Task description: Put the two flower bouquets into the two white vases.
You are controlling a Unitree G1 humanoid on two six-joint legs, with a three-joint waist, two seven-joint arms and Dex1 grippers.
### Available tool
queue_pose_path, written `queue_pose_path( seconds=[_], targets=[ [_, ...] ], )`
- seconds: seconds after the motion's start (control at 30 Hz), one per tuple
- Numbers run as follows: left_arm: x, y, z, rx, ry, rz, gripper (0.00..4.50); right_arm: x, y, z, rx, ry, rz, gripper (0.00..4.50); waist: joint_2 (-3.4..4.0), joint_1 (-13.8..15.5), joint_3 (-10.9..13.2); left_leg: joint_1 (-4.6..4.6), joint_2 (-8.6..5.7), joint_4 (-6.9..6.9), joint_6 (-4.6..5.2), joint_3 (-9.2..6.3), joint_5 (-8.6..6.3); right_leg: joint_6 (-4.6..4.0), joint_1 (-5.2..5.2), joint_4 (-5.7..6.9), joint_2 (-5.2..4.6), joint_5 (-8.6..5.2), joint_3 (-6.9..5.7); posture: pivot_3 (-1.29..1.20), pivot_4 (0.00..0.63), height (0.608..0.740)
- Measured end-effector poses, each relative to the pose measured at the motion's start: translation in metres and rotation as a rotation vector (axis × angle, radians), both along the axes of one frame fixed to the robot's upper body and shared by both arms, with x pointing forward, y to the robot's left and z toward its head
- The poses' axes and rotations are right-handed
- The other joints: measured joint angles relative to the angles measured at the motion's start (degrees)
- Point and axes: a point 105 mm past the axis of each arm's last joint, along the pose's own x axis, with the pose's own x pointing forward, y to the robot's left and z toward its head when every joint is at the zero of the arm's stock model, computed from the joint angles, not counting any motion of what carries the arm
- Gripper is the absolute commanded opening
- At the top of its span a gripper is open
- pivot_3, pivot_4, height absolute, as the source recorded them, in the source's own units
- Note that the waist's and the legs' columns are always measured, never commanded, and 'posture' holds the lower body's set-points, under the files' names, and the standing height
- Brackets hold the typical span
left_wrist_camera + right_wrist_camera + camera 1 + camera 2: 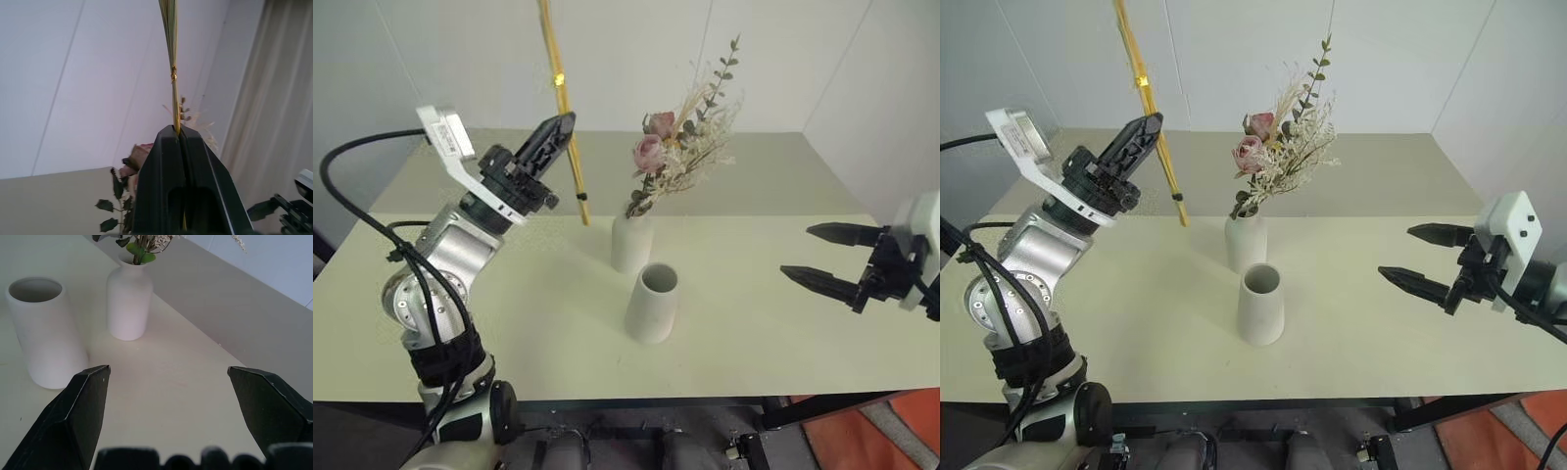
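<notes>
While the rose bunch [680,147] already stands in the narrow-necked vase [631,243], the left end effector [558,129] pinches the golden spray [563,103] by its stem, upright for dropping into the empty wide-mouthed vase [653,304]. The right end effector [827,259] waits with fingers spread.

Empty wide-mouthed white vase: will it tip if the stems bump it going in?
Possibly. The matte white wide-mouthed tapered vase stands empty and free on the pale table, so it is probably light. It looks tall for its base, so a sideways knock at the rim could tip or slide it.
</notes>
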Motion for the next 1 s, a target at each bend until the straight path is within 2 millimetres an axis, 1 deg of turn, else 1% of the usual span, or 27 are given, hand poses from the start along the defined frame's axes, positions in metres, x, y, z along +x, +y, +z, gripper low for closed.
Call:
queue_pose_path(
  seconds=[0.1,0.2,0.3,0.37,0.47,0.57,0.7,0.8,0.9,1.0],
  targets=[
    [-0.009,-0.024,-0.005,0.05,-0.05,-0.116,0.03,-0.002,-0.001,0.002,-0.004,-0.009,-0.004,4.5,0.0,0.0,0.0,0.0,0.0,0.0,0.0,0.0,0.0,0.0,-0.01,0.0,0.0,0.0,0.0,0.0,0.15,0.74],
    [-0.012,-0.041,-0.012,0.099,-0.096,-0.166,0.03,-0.004,-0.001,0.002,-0.005,-0.011,-0.007,4.5,0.0,-0.3,0.0,0.03,0.0,0.0,0.0,0.0,0.0,-0.01,0.01,0.0,0.01,0.0,0.03,0.0,0.15,0.74],
    [-0.014,-0.062,-0.028,0.144,-0.104,-0.215,0.03,-0.006,0.0,0.002,-0.008,-0.015,-0.005,4.5,0.0,-0.4,0.0,0.04,-0.01,0.0,0.01,0.0,0.0,-0.01,0.01,0.0,0.02,0.0,0.06,0.0,0.15,0.74],
    [-0.013,-0.071,-0.038,0.159,-0.08,-0.229,0.03,-0.007,-0.001,0.003,-0.008,-0.018,-0.01,4.5,0.0,-0.4,0.0,0.03,0.0,0.0,0.01,-0.01,0.0,0.0,-0.01,0.02,0.03,0.0,0.06,0.0,0.15,0.74],
    [-0.012,-0.074,-0.044,0.178,-0.087,-0.214,0.03,-0.008,-0.002,0.003,-0.007,-0.023,-0.024,4.5,0.01,-0.5,0.0,0.04,0.0,0.0,0.01,0.0,0.0,0.0,-0.01,0.01,0.03,-0.01,0.08,0.0,0.15,0.74],
    [-0.011,-0.076,-0.057,0.217,-0.069,-0.203,0.03,-0.009,-0.002,0.003,-0.008,-0.023,-0.027,4.5,0.01,-0.5,0.0,0.05,0.0,0.0,0.01,0.0,0.0,0.01,-0.01,0.02,0.03,-0.01,0.09,0.0,0.15,0.74],
    [-0.008,-0.074,-0.071,0.265,-0.037,-0.18,0.03,-0.009,-0.003,0.003,-0.007,-0.022,-0.032,4.5,0.01,-0.4,0.0,0.05,0.0,0.0,0.01,0.0,0.0,0.01,-0.01,0.0,0.03,-0.01,0.09,0.0,0.15,0.74],
    [-0.008,-0.073,-0.085,0.311,0.004,-0.185,0.66,-0.009,-0.003,0.003,-0.007,-0.021,-0.034,4.5,0.01,-0.5,0.0,0.04,0.0,-0.01,0.01,0.0,0.0,0.01,-0.03,0.01,0.03,-0.02,0.09,0.0,0.15,0.74],
    [-0.007,-0.069,-0.097,0.351,0.059,-0.193,1.64,-0.009,-0.003,0.003,-0.006,-0.02,-0.034,4.5,0.01,-0.5,0.0,0.05,0.0,-0.01,0.01,0.0,0.0,0.01,-0.02,0.02,0.03,-0.02,0.09,0.0,0.15,0.74],
    [-0.006,-0.062,-0.099,0.357,0.085,-0.184,2.66,-0.009,-0.003,0.003,-0.005,-0.017,-0.034,4.5,0.01,-0.5,0.0,0.05,0.01,-0.01,0.01,0.0,0.0,0.01,-0.03,0.01,0.03,-0.02,0.09,0.0,0.15,0.74]
  ],
)
